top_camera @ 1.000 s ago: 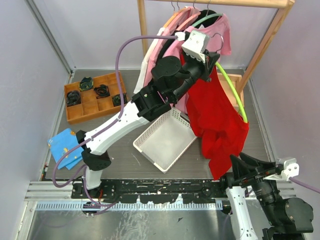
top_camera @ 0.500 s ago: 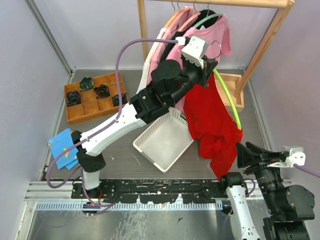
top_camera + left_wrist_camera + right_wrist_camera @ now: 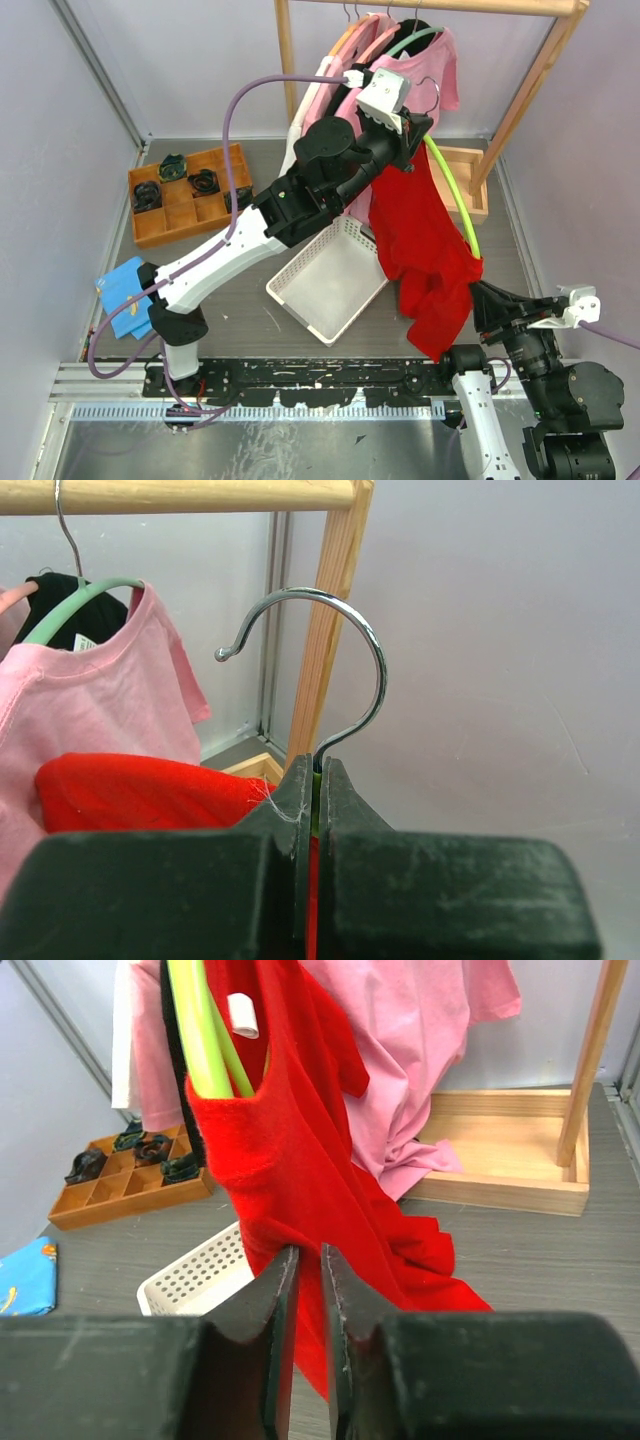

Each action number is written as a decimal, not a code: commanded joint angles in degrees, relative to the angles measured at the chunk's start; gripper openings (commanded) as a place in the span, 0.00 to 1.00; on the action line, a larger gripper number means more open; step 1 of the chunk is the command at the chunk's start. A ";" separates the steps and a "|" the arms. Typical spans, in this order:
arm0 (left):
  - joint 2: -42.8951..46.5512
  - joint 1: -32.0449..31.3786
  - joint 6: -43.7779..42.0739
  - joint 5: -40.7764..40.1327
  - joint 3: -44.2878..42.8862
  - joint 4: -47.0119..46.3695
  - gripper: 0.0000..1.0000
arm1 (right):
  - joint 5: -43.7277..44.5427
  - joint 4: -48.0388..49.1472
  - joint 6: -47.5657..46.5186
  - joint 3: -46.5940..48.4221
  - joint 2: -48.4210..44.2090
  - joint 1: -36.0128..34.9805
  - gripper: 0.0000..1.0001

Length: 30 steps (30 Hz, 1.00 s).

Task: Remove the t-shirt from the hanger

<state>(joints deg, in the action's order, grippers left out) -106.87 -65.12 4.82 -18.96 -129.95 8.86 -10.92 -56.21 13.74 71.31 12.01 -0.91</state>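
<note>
A red t-shirt (image 3: 425, 240) hangs on a lime-green hanger (image 3: 455, 190) with a metal hook (image 3: 350, 660). The hanger is off the wooden rail and held tilted in the air. My left gripper (image 3: 408, 125) is shut on the hanger at the base of the hook (image 3: 316, 765). My right gripper (image 3: 482, 298) is at the shirt's lower right edge. In the right wrist view its jaws (image 3: 303, 1252) are closed to a narrow gap with a fold of the red t-shirt (image 3: 300, 1160) between them. One green hanger arm (image 3: 200, 1030) still sits inside the shirt's shoulder.
A white perforated basket (image 3: 330, 280) lies under the shirt. Pink shirts (image 3: 440, 70) hang on the wooden rail (image 3: 430, 5). A wooden box (image 3: 470, 165) stands at the back right, a compartment tray (image 3: 185, 195) at the left, and a blue cloth (image 3: 130, 295) at the front left.
My left gripper has held the hanger nearly still. My right gripper drew off to the right, then came back and closed on the shirt's lower edge.
</note>
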 commanded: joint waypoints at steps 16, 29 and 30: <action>-0.58 0.34 0.33 -1.61 -5.62 -4.15 0.00 | -3.53 -0.48 -1.06 1.42 -3.51 0.16 0.30; 0.31 0.35 1.10 -0.54 -3.58 -4.43 0.00 | -2.88 4.10 -2.10 1.73 -0.46 0.11 0.52; 0.42 0.30 1.11 -0.55 -3.53 -4.53 0.00 | -2.82 4.54 -2.13 1.60 -0.17 0.12 0.51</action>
<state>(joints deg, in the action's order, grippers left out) -107.57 -65.12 5.26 -19.84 -132.57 10.20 -14.22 -56.62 12.34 71.92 8.91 -0.91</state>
